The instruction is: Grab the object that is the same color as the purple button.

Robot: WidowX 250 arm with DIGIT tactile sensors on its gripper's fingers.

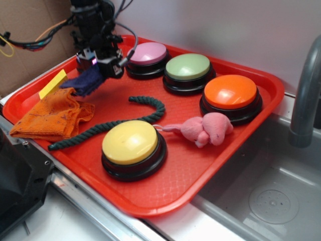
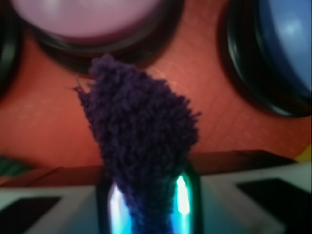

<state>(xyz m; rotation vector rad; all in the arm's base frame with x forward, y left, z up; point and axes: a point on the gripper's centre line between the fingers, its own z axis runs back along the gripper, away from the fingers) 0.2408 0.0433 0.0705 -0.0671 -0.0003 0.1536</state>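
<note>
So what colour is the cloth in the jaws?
Dark purple-blue; the cloth shows best in the wrist view.

Your gripper (image 1: 95, 68) hangs low at the tray's back-left corner, pointing down, jaws clamped on the rag (image 1: 84, 82).

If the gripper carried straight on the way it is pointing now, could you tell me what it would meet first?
Probably the red tray floor just in front of the pink button. The gripper, shut on the purple rag, points down there, though depth is unclear.
</note>
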